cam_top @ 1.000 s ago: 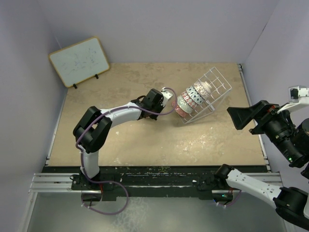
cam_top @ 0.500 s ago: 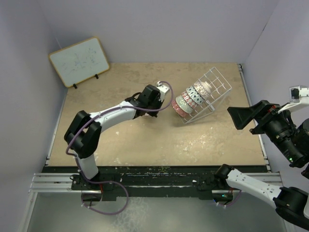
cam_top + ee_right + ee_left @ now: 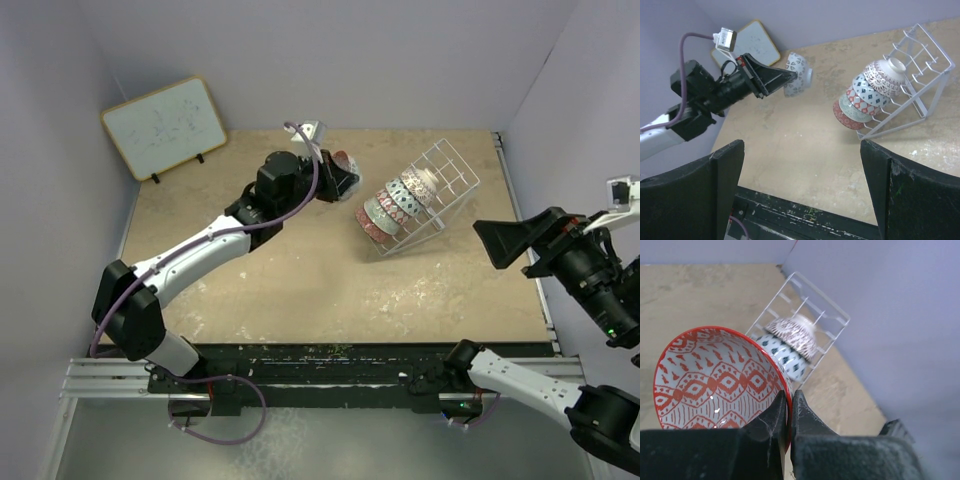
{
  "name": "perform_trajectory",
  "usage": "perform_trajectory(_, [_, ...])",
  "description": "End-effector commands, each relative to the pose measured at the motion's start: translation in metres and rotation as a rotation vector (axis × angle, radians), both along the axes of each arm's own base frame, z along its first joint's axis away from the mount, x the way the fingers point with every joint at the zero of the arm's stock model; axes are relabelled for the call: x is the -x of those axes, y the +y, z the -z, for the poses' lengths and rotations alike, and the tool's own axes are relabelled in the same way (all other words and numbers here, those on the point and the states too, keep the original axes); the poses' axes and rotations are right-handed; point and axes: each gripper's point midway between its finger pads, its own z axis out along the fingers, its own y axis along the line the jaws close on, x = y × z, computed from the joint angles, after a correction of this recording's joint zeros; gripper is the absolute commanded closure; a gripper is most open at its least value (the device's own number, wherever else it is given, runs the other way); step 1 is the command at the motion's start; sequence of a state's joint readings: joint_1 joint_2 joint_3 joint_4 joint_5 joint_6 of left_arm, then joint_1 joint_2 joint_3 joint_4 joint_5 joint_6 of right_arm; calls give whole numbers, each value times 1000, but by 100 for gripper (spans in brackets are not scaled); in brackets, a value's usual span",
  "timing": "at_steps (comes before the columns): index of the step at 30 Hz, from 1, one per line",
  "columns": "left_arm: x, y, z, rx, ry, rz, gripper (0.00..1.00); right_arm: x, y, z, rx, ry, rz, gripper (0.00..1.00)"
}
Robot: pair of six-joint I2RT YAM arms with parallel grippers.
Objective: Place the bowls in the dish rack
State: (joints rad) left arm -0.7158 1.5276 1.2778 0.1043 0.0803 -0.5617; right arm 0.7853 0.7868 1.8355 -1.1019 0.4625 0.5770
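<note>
Bowls [image 3: 395,208] [image 3: 867,95] are sitting nested in a leaning row inside the dish rack [image 3: 443,178] [image 3: 816,315] [image 3: 922,70]. A brown-lattice one is lying uppermost, blue-patterned ones are showing below it, and a reddish one is at the low end. How many there are in the row is hard to tell. The white wire rack is resting tilted on the tabletop [image 3: 300,290] [image 3: 790,140].

One more, the red-patterned bowl [image 3: 345,164] [image 3: 715,380] [image 3: 799,74], is hanging clear of the tabletop near the rack, apart from it, on the side facing the whiteboard [image 3: 165,125] [image 3: 757,45]. Its open mouth is facing away from the rack, its white outside toward the nested row. The left jaws are pinching its rim, closed tight with one finger inside and one outside. The left arm [image 3: 200,250] is stretching across the tabletop toward the rack.

On the rack's other side, well apart from it, the right arm [image 3: 580,275] is hovering beyond the tabletop's edge. The right jaws are standing wide open, gripping nothing and pointing toward the rack. The wood-framed whiteboard is leaning against the wall in the corner, far from the rack.
</note>
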Motion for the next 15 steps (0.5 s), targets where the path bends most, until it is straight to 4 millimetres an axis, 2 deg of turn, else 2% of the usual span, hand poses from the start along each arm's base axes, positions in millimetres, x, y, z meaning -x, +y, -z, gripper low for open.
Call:
perform_trajectory(1, [9, -15, -110, 471, -127, 71, 100, 3, 6, -33, -56, -71, -44, 0])
perform_trajectory(6, [5, -22, -145, 763, -138, 122, 100, 10, 8, -53, -77, -116, -88, 0])
perform_trajectory(10, [-4, -37, -159, 922, -113, 165, 100, 9, 10, -53, -72, -121, -95, 0])
perform_trajectory(15, [-16, -69, -159, 1021, -67, 206, 100, 10, 8, -56, -66, -137, -91, 0])
